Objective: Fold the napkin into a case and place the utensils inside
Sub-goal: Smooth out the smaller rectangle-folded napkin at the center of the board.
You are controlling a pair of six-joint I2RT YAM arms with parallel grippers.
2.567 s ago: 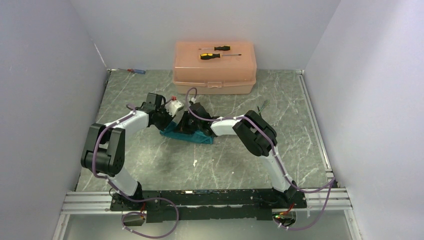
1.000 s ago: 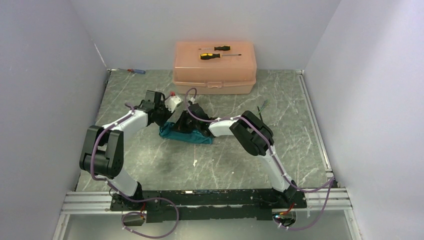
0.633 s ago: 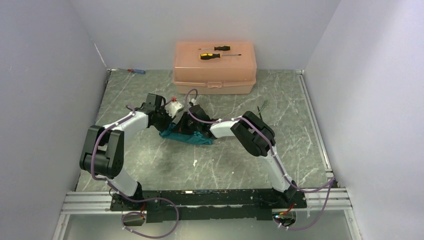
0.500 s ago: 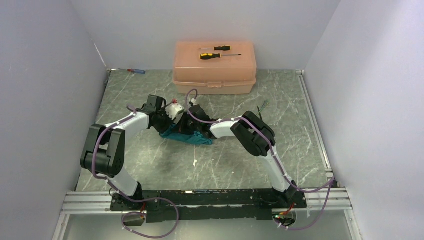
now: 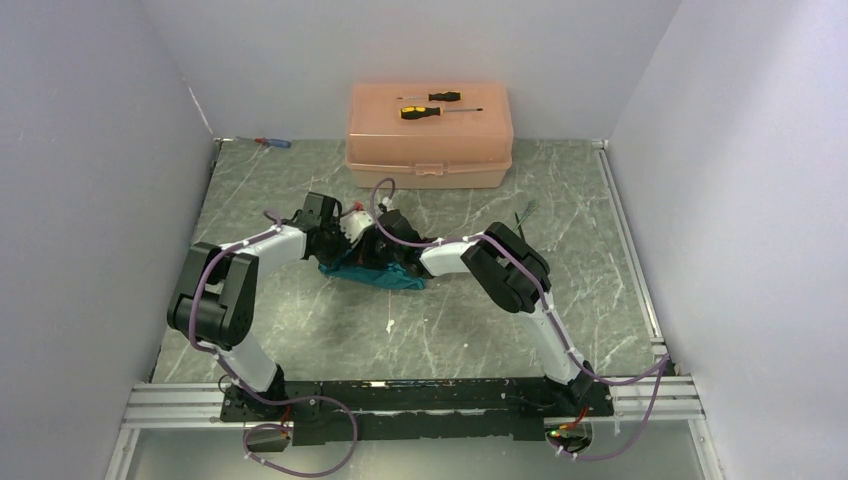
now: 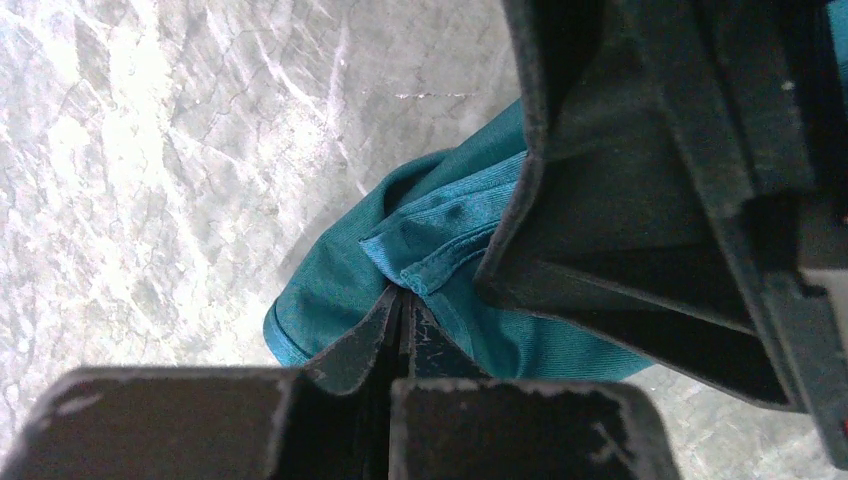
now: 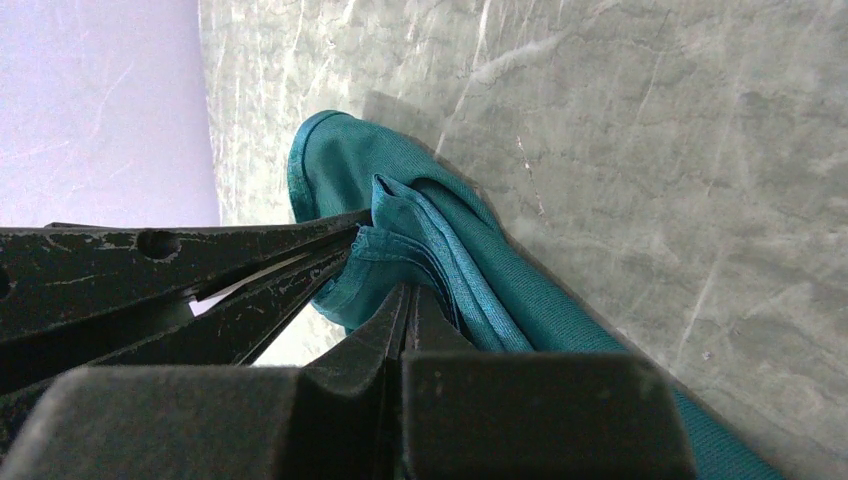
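On the marble table (image 5: 450, 320), nearer than the peach box (image 5: 430, 135), the bunched teal napkin (image 5: 385, 278) lies mid-table. The left gripper (image 6: 400, 300) and right gripper (image 7: 410, 295), each pressed together, pinch its folds from left and right. The fork (image 5: 525, 213) lies well apart, to the right.

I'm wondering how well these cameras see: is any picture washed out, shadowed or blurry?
Top view: even, soft light with no harsh shadows, though small things look fuzzy. Left wrist view: glare bleaches the table at upper left, while the napkin stays crisp. Right wrist view: the cloth's weave is sharp, with a soft shadow beside it.
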